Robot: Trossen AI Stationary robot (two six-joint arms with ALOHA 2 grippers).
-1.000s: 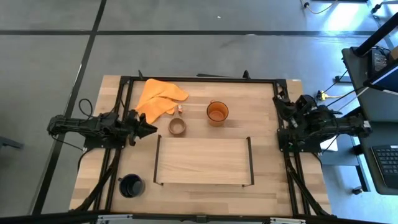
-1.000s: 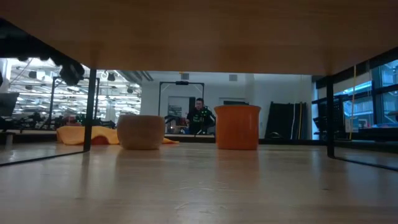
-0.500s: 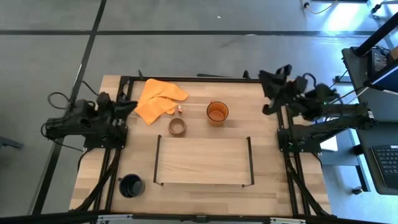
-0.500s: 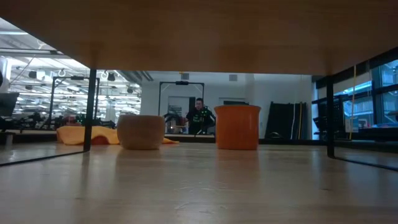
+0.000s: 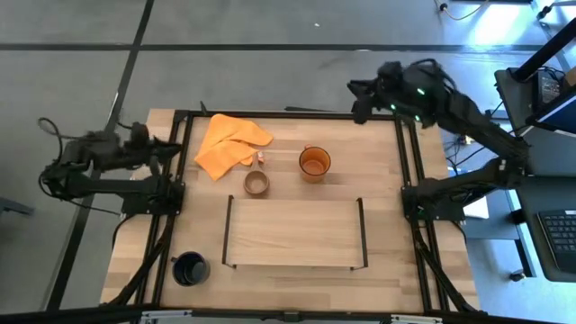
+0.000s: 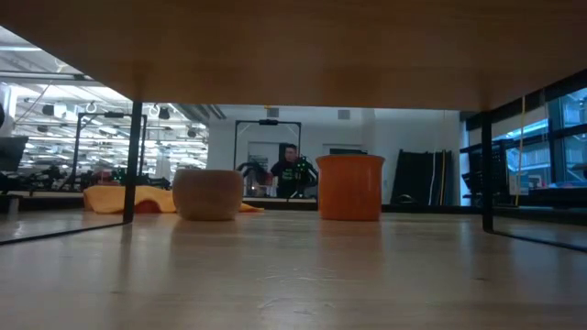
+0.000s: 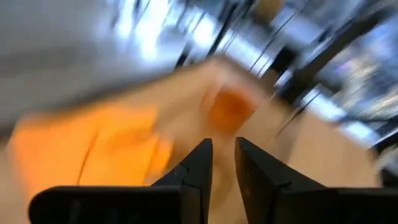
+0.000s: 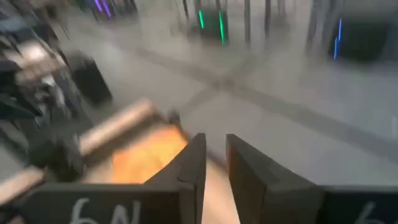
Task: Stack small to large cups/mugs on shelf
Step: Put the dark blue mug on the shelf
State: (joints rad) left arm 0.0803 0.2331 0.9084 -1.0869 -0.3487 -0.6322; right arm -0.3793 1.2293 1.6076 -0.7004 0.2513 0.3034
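Note:
The small tan wooden cup (image 5: 256, 183) and the translucent orange mug (image 5: 314, 163) stand upright on the table just beyond the shelf (image 5: 295, 263). The shelf is a light-wood area inside a thin black frame. The black mug (image 5: 190, 268) stands at the near left corner. In the low view the tan cup (image 6: 208, 193) and the orange mug (image 6: 349, 186) stand side by side. My left gripper (image 5: 176, 144) is raised over the table's left edge beside the orange cloth (image 5: 229, 144), slightly open and empty (image 7: 224, 155). My right gripper (image 5: 354, 97) is raised over the far edge, slightly open and empty (image 8: 216, 149).
The orange cloth lies crumpled at the far left, beside a tiny object (image 5: 261, 158). A black metal outer frame (image 5: 288, 115) runs round the table. In the low view a person (image 6: 292, 174) stands far off in the room.
Both arms have risen from their low rest poses. My left gripper has drawn back from beside the tan cup toward the table's left and far edges. My right gripper has swung up toward the far edge and leftward. The cups have not moved.

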